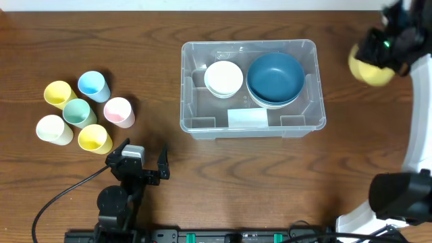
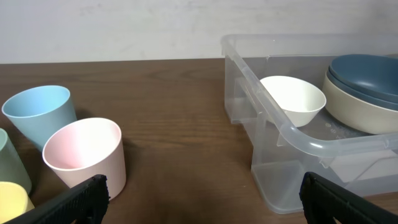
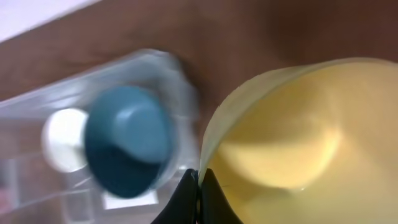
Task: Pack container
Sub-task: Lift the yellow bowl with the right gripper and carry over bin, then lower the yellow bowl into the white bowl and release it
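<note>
The clear rectangular container (image 1: 186,88) stands mid-table with a white label on its near wall. Inside it sit a small white bowl (image 1: 223,77) and a dark blue bowl (image 1: 275,77) nested in a cream bowl (image 2: 354,112). My right gripper (image 3: 200,180) is shut on the rim of a yellow bowl (image 3: 298,124), held in the air to the right of the container (image 3: 37,106); overhead, the yellow bowl (image 1: 370,67) hangs at the far right. My left gripper (image 1: 142,162) stands open and empty near the front edge, left of the container (image 2: 298,134).
Several pastel cups cluster at the left: a blue cup (image 1: 93,86), a pink cup (image 1: 119,111), a green cup (image 1: 79,112), a white cup and two yellow cups (image 1: 59,93). In the left wrist view the pink cup (image 2: 84,152) is close to my left finger.
</note>
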Robot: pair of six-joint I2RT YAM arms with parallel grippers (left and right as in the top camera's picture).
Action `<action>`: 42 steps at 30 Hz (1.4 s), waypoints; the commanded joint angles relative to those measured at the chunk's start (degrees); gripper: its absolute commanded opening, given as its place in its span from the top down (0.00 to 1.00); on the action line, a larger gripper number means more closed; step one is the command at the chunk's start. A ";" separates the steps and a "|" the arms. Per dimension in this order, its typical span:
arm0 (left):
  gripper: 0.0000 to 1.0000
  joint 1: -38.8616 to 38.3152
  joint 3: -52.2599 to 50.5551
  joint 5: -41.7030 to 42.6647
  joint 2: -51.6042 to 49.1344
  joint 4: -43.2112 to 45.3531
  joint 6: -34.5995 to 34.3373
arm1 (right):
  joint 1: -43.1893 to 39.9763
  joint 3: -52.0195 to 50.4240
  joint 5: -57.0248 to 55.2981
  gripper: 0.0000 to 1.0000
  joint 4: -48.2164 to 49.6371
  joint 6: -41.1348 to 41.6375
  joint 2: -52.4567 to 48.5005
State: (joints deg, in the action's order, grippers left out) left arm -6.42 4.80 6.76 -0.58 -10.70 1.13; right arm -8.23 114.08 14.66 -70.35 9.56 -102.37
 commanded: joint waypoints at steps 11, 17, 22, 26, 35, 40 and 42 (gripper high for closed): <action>0.02 0.24 -0.94 0.74 0.35 -1.84 0.13 | 37.79 6.56 -18.88 0.99 8.02 -8.20 -3.82; 0.02 0.24 -0.94 0.74 0.35 -1.84 0.13 | 45.53 6.56 -23.69 0.99 10.34 -9.68 -11.30; 0.02 0.24 -0.94 0.74 0.35 -1.84 0.13 | 47.21 6.56 -24.76 0.99 10.82 -9.62 -17.31; 0.02 0.24 -0.94 0.74 0.35 -1.84 0.13 | 47.19 6.56 -24.74 0.99 11.43 -9.62 -20.70; 0.02 0.24 -0.94 0.74 0.35 -1.84 0.13 | 47.21 6.56 -23.56 0.99 14.29 -10.51 -25.29; 0.02 0.24 -0.94 0.74 0.35 -1.84 0.13 | 47.19 6.54 -23.45 0.99 15.13 -10.49 -27.26; 0.02 0.24 -0.94 0.74 0.35 -1.84 0.13 | 47.15 6.54 -23.45 0.99 15.28 -10.49 -28.11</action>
State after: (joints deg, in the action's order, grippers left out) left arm -6.42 4.80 6.74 -0.58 -10.70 1.13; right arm 38.68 119.87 -8.60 -55.33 0.10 -128.75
